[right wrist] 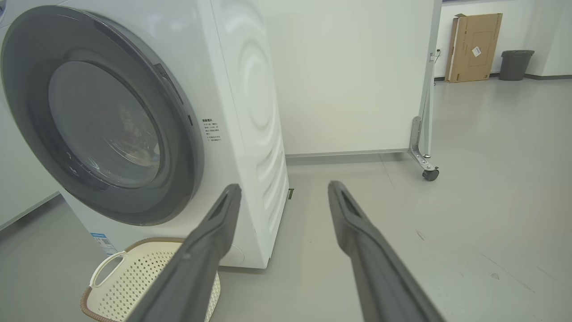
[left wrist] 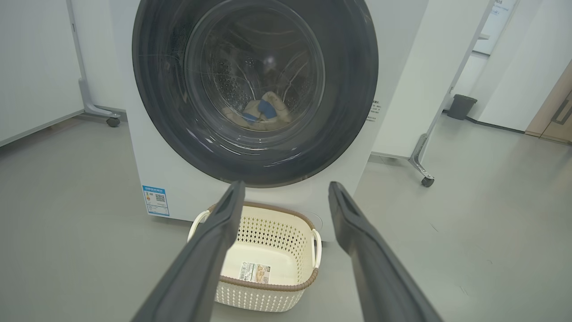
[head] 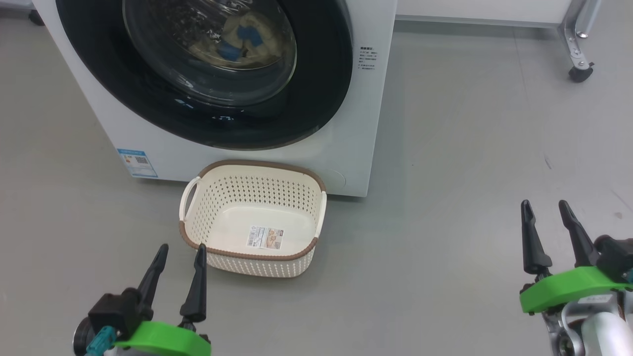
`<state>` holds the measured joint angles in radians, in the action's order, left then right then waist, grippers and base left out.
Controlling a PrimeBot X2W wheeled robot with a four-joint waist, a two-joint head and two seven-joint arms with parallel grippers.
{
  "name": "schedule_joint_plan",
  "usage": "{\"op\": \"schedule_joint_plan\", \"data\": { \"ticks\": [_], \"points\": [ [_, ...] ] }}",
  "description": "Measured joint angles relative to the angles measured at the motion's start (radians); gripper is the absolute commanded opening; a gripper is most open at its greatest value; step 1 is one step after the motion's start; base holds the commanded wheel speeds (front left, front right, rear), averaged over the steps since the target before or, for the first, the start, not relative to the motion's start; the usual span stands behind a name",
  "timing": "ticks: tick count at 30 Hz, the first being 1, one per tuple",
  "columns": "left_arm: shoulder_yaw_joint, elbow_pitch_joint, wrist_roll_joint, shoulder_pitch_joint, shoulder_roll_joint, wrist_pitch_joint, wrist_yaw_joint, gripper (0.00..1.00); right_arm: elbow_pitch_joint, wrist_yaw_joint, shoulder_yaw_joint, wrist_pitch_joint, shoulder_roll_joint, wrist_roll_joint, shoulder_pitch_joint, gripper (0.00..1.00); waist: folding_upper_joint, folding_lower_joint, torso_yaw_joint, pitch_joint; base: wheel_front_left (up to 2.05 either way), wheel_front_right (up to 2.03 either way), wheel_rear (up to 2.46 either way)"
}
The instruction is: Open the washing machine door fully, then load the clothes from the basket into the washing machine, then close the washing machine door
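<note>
The white washing machine (head: 366, 123) (left wrist: 147, 152) (right wrist: 250, 112) stands ahead with its round black-rimmed door (head: 316, 99) (left wrist: 348, 89) (right wrist: 27, 103) shut flat against the front. Through the glass, cream and blue clothes (head: 242, 42) (left wrist: 263, 112) lie in the drum. The cream basket (head: 207, 198) (left wrist: 250, 228) (right wrist: 129, 286) sits on the floor before the machine, holding nothing but its label sticker. My left gripper (head: 180, 252) (left wrist: 286, 190) is open, low at the left near the basket's front corner. My right gripper (head: 546, 210) (right wrist: 283, 190) is open over bare floor at the right.
Grey floor spreads all round. A white wheeled partition stands right of the machine, its caster (head: 578, 74) (left wrist: 426, 181) (right wrist: 431, 174) on the floor. A dark bin (left wrist: 460, 106) (right wrist: 516, 65) and a cardboard box (right wrist: 473, 47) stand far back.
</note>
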<state>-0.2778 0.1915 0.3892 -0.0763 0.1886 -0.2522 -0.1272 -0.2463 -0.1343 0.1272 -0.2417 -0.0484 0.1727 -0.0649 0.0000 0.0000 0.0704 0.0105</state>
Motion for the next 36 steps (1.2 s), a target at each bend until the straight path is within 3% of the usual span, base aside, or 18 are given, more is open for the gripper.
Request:
{"op": "schedule_joint_plan", "data": {
  "ticks": [13, 33, 34, 36],
  "points": [
    [-0.004, 0.006, 0.078, 0.000, 0.005, 0.000, 0.000, 1.00, -0.007, 0.000, -0.003, 0.000, 0.000, 0.000, 0.000, 1.00, 0.0000, 0.0000, 0.002, -0.002, 0.00, 0.00, 0.00],
    [-0.011, -0.001, 0.106, 0.000, 0.017, 0.000, 0.000, 1.00, -0.007, 0.000, -0.003, 0.000, 0.001, 0.000, 0.000, 1.00, 0.0000, 0.0000, 0.008, 0.029, 0.00, 0.00, 0.00],
    [-0.014, 0.011, 0.106, 0.001, 0.013, 0.002, 0.001, 0.00, -0.019, 0.000, -0.004, 0.000, 0.001, 0.000, 0.001, 0.00, 0.0000, 0.0000, 0.008, 0.029, 0.00, 0.00, 0.00],
    [-0.022, 0.044, 0.106, 0.012, 0.003, 0.006, 0.001, 0.00, -0.053, 0.000, -0.005, 0.000, 0.004, 0.000, 0.013, 0.00, 0.0000, 0.0000, 0.008, 0.029, 0.00, 0.00, 0.00]
  ]
}}
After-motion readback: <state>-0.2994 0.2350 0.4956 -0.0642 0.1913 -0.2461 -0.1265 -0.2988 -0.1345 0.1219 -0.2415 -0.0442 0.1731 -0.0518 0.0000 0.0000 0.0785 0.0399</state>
